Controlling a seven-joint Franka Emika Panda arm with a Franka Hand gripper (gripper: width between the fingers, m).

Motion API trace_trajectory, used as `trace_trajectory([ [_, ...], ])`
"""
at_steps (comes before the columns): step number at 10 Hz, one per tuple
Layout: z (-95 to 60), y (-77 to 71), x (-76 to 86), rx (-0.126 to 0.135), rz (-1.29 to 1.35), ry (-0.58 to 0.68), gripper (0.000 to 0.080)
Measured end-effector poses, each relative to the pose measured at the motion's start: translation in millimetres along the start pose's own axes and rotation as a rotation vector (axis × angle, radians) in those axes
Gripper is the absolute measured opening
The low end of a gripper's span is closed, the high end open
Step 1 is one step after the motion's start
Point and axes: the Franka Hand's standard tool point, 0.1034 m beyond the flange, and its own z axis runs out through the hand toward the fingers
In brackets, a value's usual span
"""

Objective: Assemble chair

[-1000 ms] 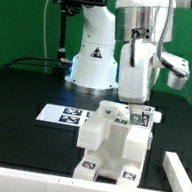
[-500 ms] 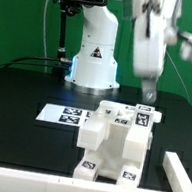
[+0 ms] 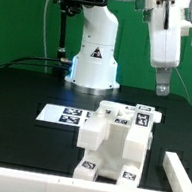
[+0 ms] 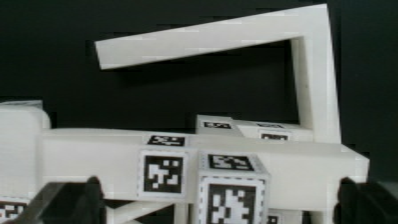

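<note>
The chair [image 3: 117,140] is a blocky white assembly with black-and-white tags, standing on the black table right of centre. My gripper [image 3: 162,89] hangs in the air above the chair and toward the exterior view's right, clear of it. In the wrist view the chair's tagged top blocks [image 4: 214,165] lie below the gripper [image 4: 222,202]. The two dark fingers [image 4: 79,202] stand wide apart with nothing held between them.
The marker board [image 3: 64,115] lies flat at the exterior view's left of the chair. A white rail [image 3: 177,173] borders the table at the sides and front and shows as a corner in the wrist view [image 4: 267,45]. The robot base [image 3: 93,58] stands behind.
The gripper has risen from just above the chair's top and moved up and toward the exterior view's right. The chair has not moved.
</note>
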Motion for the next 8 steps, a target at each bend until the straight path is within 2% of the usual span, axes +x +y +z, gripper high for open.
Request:
trace_trajectory([
  [2,1.1,4.4,-4.6,-0.007,-0.059,-0.001,0.0649],
  [4,1.9,21.3,-11.4,-0.021,-0.213,-0.007,0.0649],
  [6,-4.0,36.0,-18.6,-0.024,-0.240,-0.012,0.0649],
  [8,-4.7,41.5,-23.8,-0.028,-0.239,0.001,0.0649],
])
